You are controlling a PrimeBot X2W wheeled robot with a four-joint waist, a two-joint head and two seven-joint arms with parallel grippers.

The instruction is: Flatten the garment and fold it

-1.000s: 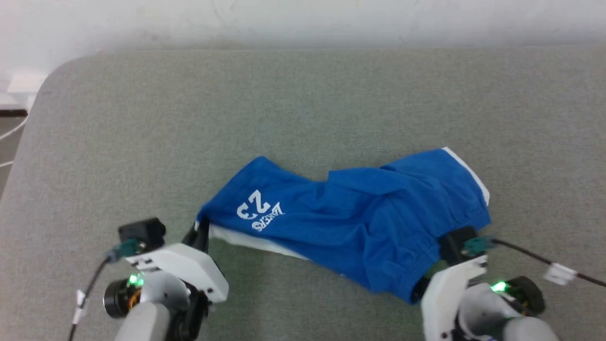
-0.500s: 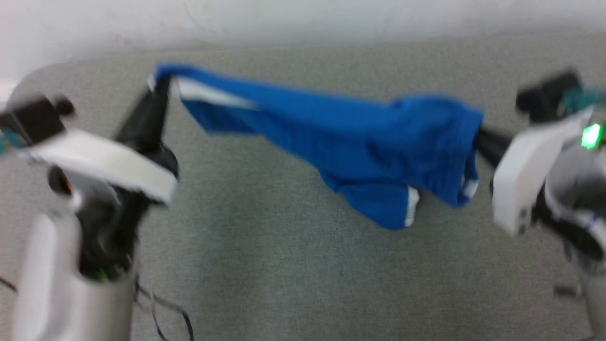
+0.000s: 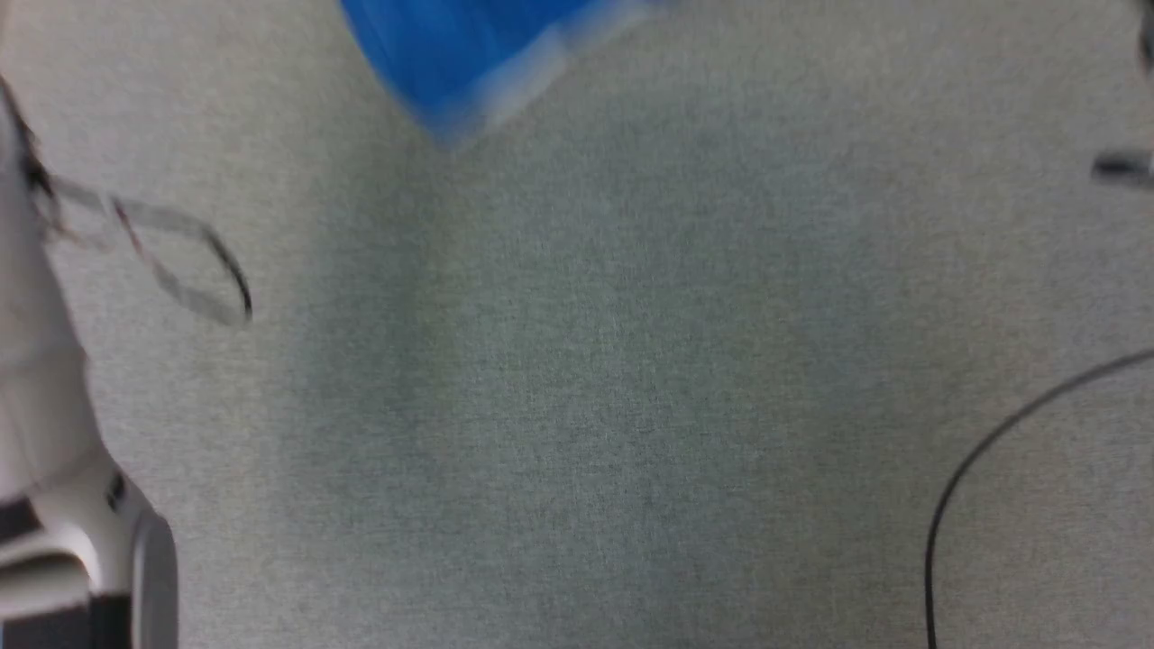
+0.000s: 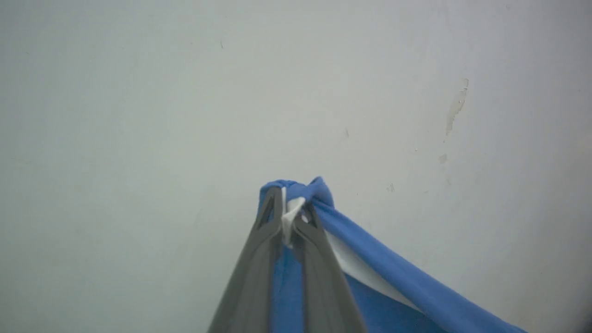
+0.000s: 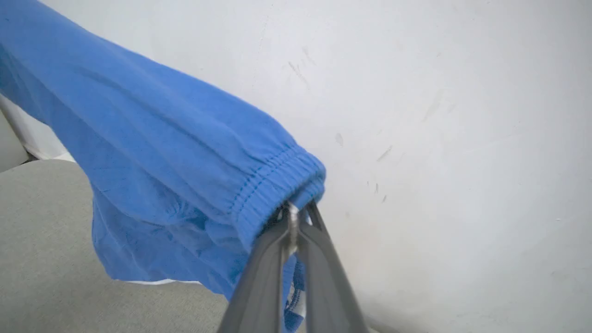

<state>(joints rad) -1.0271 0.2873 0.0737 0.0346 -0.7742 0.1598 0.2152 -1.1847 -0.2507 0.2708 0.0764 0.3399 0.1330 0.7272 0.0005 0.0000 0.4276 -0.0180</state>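
The blue shorts hang in the air between my two grippers. In the head view a blurred lower tip of the shorts (image 3: 469, 63) with a white trim band dangles from the top edge above the grey table. In the left wrist view my left gripper (image 4: 287, 217) is shut on a blue and white hem corner of the shorts (image 4: 370, 277), facing a pale wall. In the right wrist view my right gripper (image 5: 292, 217) is shut on the elastic waistband of the shorts (image 5: 152, 152), whose cloth sags to the left above the table.
The grey fabric-covered table (image 3: 586, 406) spreads below. My pale left forearm (image 3: 45, 451) runs along the left edge with thin wires (image 3: 180, 261) beside it. A black cable (image 3: 992, 451) curves at the lower right. A scuffed white wall (image 5: 439, 115) stands behind the table.
Both grippers have lifted the shorts off the table and high up, beyond the head view's top edge. The head view has shifted and is blurred.
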